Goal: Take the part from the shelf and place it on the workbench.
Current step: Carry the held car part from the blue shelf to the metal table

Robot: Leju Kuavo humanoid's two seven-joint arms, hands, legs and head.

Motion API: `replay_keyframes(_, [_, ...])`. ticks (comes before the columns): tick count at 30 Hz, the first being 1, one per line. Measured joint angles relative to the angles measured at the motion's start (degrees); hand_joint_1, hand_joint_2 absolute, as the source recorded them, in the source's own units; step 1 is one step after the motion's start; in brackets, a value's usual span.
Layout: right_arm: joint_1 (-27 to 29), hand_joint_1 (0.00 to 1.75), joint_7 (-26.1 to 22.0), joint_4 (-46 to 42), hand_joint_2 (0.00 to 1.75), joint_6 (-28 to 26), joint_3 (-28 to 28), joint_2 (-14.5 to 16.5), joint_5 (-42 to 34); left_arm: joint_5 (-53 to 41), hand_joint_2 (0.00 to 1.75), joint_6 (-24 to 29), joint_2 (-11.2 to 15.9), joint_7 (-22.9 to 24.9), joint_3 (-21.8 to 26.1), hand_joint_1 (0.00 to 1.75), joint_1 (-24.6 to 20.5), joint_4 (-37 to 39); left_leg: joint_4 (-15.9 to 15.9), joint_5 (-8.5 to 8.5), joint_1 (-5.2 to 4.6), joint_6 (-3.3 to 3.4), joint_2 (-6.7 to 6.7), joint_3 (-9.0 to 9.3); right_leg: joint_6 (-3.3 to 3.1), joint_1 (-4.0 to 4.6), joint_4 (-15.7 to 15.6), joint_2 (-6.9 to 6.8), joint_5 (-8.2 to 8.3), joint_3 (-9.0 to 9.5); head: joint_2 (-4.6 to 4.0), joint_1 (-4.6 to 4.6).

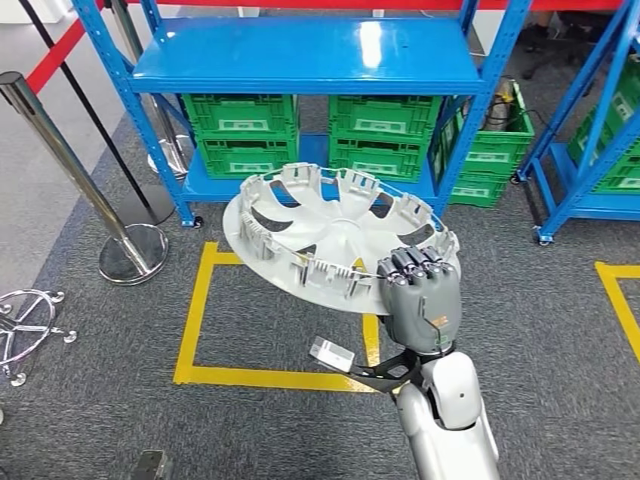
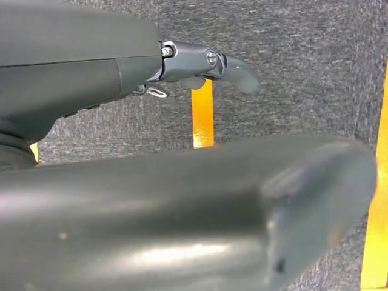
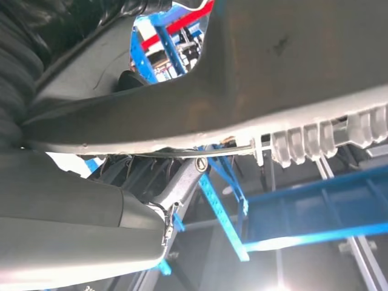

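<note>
Nearest: right robot hand [image 1: 420, 300], back facing up, fingers curled over near-right rim of wheel cover [image 1: 332, 235], gripping it. Silver forearm rising from lower edge. Left robot hand [image 2: 137, 182] hanging over grey carpet, fingers straight and apart, nothing held.

Wheel cover held in air above floor, round, ribbed inner side up, disc near flat, tilted slightly. Below: yellow tape rectangle [image 1: 198, 310] on carpet, open floor around.

Beyond: blue shelf [image 1: 302, 55], top level bare, green crates [image 1: 241, 130] beneath. Chrome stanchion [image 1: 128, 250] left.
</note>
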Motion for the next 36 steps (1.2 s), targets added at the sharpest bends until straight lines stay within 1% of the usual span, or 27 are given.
replay_keyframes(1, [0.02,1.75,0.01,-0.04,1.75,0.00,-0.01,0.00,0.03,-0.02,0.00,-0.01,0.01,0.04,-0.01,0.00,-0.01,0.00,-0.09,0.48,0.08,-0.32,-0.02,-0.16,-0.25,-0.02,-0.19,-0.03,0.26,-0.44,0.00,0.01])
replay_keyframes(2, [0.02,1.75,0.02,-0.05,1.75,0.00,-0.02,0.00,0.10,-0.03,0.00,-0.01,0.02,0.09,-0.02,0.00,-0.01,0.00,0.14,-0.03,0.18,-0.67,-0.06,-0.37,-0.64,-0.03,-0.10,-0.12,0.89,-1.16,0.00,0.01])
replay_keyframes(3, [0.02,1.75,0.03,-0.07,1.75,0.00,-0.02,0.00,0.16,-0.04,0.00,-0.02,0.03,0.14,-0.02,0.00,0.02,0.00,1.21,-1.83,0.24,-1.01,-0.11,-0.73,-1.13,-0.09,-0.14,-0.25,1.55,-1.80,0.00,-0.07])
replay_keyframes(4, [0.02,1.75,0.05,-0.07,1.75,0.00,-0.03,0.00,0.21,-0.07,0.00,-0.02,0.04,0.17,-0.03,0.00,0.04,0.00,3.34,-4.73,0.30,-1.31,-0.16,-1.21,-1.60,-0.16,-0.17,-0.37,2.32,-2.53,0.00,-0.17])
replay_keyframes(6, [0.03,1.75,0.09,-0.08,1.75,0.00,-0.06,0.00,0.28,-0.09,0.00,-0.02,0.05,0.22,-0.07,0.00,-0.03,0.00,10.57,-11.14,0.38,-1.78,-0.18,-2.27,-2.10,-0.01,0.08,-0.42,3.94,-4.18,0.00,-0.35])
replay_keyframes(7, [0.04,1.75,0.11,-0.08,1.75,0.00,-0.08,0.00,0.32,-0.11,0.00,-0.02,0.05,0.22,-0.10,0.00,-0.12,0.00,14.24,-12.50,0.39,-1.92,-0.17,-2.51,-2.15,0.07,0.32,-0.43,4.74,-5.19,0.00,-0.39])
replay_keyframes(8, [0.05,1.75,0.15,-0.08,1.75,0.00,-0.11,0.00,0.38,-0.11,0.00,-0.02,0.05,0.22,-0.16,0.00,-0.21,0.00,16.78,-12.30,0.39,-1.96,-0.17,-2.27,-2.14,0.13,0.68,-0.44,5.47,-6.36,0.00,-0.39])
replay_keyframes(9, [0.05,1.75,0.20,-0.08,1.75,0.00,-0.15,0.00,0.45,-0.12,0.00,-0.04,0.05,0.22,-0.24,0.00,-0.28,0.00,17.50,-10.85,0.38,-1.89,-0.18,-1.30,-2.06,0.17,1.16,-0.43,6.10,-7.70,0.00,-0.40])
replay_keyframes(10, [0.06,1.75,0.27,-0.08,1.75,0.00,-0.20,0.00,0.54,-0.13,0.00,-0.08,0.05,0.22,-0.32,0.00,-0.34,0.00,16.12,-9.04,0.36,-1.72,-0.19,0.57,-1.94,0.19,1.67,-0.41,6.64,-8.99,0.00,-0.41])
replay_keyframes(11, [0.07,1.75,0.36,-0.09,1.75,0.00,-0.27,0.00,0.64,-0.13,0.00,-0.11,0.08,0.24,-0.40,0.00,-0.42,0.00,12.93,-8.03,0.31,-1.44,-0.26,3.26,-1.80,0.18,2.21,-0.39,7.10,-10.11,0.00,-0.41])
replay_keyframes(13, [0.10,1.75,0.55,-0.17,1.75,0.00,-0.39,0.00,0.80,-0.12,0.00,-0.19,0.19,0.28,-0.55,0.00,-0.69,0.00,4.19,-9.23,0.08,-0.77,-0.38,9.22,-1.33,0.24,3.09,-0.35,8.01,-11.68,0.00,-0.38])
replay_keyframes(15, [0.13,1.75,0.67,-0.29,1.75,0.00,-0.46,0.00,0.94,-0.12,0.00,-0.20,0.28,0.33,-0.73,0.00,-0.91,0.00,-0.51,-10.81,-0.26,-0.16,-0.43,11.79,-0.81,0.17,3.28,-0.40,9.13,-12.31,0.00,-0.37])
replay_keyframes(17, [0.15,1.75,0.69,-0.37,1.75,0.00,-0.51,0.00,1.00,-0.12,0.00,-0.20,0.30,0.38,-0.85,0.00,-0.99,0.00,-1.01,-9.81,-0.34,0.53,-0.20,11.03,-0.35,0.03,3.23,-0.28,9.59,-12.78,0.00,-0.37])
replay_keyframes(18, [0.15,1.75,0.70,-0.42,1.75,0.00,-0.55,0.00,1.03,-0.11,0.00,-0.20,0.31,0.42,-0.89,0.00,-1.09,0.00,-1.21,-9.09,-0.26,0.98,-0.04,10.37,-0.12,0.00,3.97,-0.17,8.36,-13.33,0.00,-0.28])
replay_keyframes(19, [0.16,1.75,0.73,-0.46,1.75,0.00,-0.60,0.00,1.10,-0.10,0.00,-0.20,0.33,0.44,-0.92,0.00,-1.18,0.00,-1.40,-8.29,-0.14,1.37,0.12,9.54,0.13,-0.05,5.60,-0.06,6.14,-14.17,0.00,-0.13])
replay_keyframes(21, [0.16,1.75,0.93,-0.51,1.75,0.00,-0.65,0.00,1.37,-0.08,0.00,-0.19,0.35,0.51,-1.00,0.00,-1.37,0.00,-1.44,-6.85,-0.05,1.80,0.24,7.67,0.59,-0.27,11.77,-0.01,0.63,-16.08,0.00,0.17])
replay_keyframes(22, [0.17,1.75,1.18,-0.52,1.75,0.00,-0.64,0.00,1.53,-0.07,0.00,-0.18,0.36,0.54,-1.05,0.00,-1.39,0.00,-1.39,-6.12,-0.04,1.75,0.28,6.73,0.81,-0.39,15.36,-0.02,-0.70,-16.81,0.00,0.26])
replay_keyframes(23, [0.17,1.75,1.50,-0.52,1.75,0.00,-0.63,0.00,1.70,-0.08,0.00,-0.17,0.36,0.57,-1.13,0.00,-1.41,0.00,-1.31,-5.42,-0.02,1.66,0.34,5.80,1.00,-0.50,18.17,-0.03,-0.49,-17.07,0.00,0.31])
replay_keyframes(24, [0.17,1.75,1.83,-0.52,1.75,0.00,-0.62,0.00,1.85,-0.10,0.00,-0.17,0.36,0.64,-1.22,0.00,-1.44,0.00,-1.19,-4.71,0.01,1.51,0.41,4.84,1.15,-0.63,19.55,-0.05,1.02,-16.69,0.00,0.35])
replay_keyframes(25, [0.16,1.75,2.20,-0.53,1.75,0.00,-0.59,0.00,2.00,-0.12,0.00,-0.17,0.36,0.78,-1.31,0.00,-1.50,0.00,-1.02,-4.07,0.08,1.30,0.47,3.92,1.27,-0.77,19.04,-0.07,3.12,-15.42,0.00,0.36])
replay_keyframes(26, [0.15,1.75,2.53,-0.55,1.75,0.00,-0.52,0.00,2.12,-0.17,0.00,-0.16,0.36,0.97,-1.38,0.00,-1.56,0.00,-0.79,-3.51,0.15,1.05,0.50,3.08,1.40,-0.92,16.47,-0.11,4.72,-13.09,0.00,0.37])
replay_keyframes(27, [0.13,1.75,2.78,-0.59,1.75,0.00,-0.42,0.00,2.19,-0.26,0.00,-0.15,0.38,1.21,-1.43,0.00,-1.63,-0.01,-0.50,-3.04,0.15,0.74,0.49,2.35,1.55,-0.99,12.41,-0.15,4.86,-9.86,0.00,0.39])
replay_keyframes(29, [0.14,1.75,3.03,-0.96,1.75,0.00,-0.07,0.00,2.09,-0.59,0.00,-0.13,0.40,1.65,-1.58,0.00,-1.84,-0.02,0.08,-2.24,0.07,0.07,0.48,1.45,1.44,-0.95,4.47,-0.05,2.53,-4.45,0.00,0.39])
replay_keyframes(30, [0.18,1.75,2.83,-1.22,1.75,0.00,0.07,0.00,1.86,-0.83,0.00,-0.13,0.42,1.90,-1.75,0.00,-1.99,-0.02,0.25,-1.87,0.03,-0.25,0.48,1.23,1.21,-0.83,2.35,0.05,1.35,-3.33,0.00,0.39])
replay_keyframes(32, [0.28,1.75,2.07,-1.86,1.75,0.00,0.16,0.00,1.32,-1.40,0.00,-0.08,0.41,2.36,-2.31,0.00,-2.24,-0.02,0.53,-1.52,0.22,-0.81,0.46,0.95,0.30,-0.75,1.62,0.09,1.20,-3.73,0.00,0.39])
replay_keyframes(34, [0.39,1.75,1.58,-2.58,1.75,0.00,0.15,0.00,1.16,-1.95,0.00,0.08,0.42,2.73,-3.03,0.00,-2.34,-0.02,2.92,-4.08,0.43,-1.37,0.36,0.10,-0.75,-0.77,1.59,-0.03,1.89,-4.11,0.00,0.32])
replay_keyframes(36, [0.48,1.75,1.57,-3.19,1.75,0.00,0.15,0.00,1.29,-2.27,0.00,0.18,0.42,2.93,-3.66,0.00,-2.48,-0.02,9.56,-9.16,0.51,-1.79,0.26,-1.95,-1.45,-0.64,1.65,-0.09,2.69,-4.60,0.00,0.25])
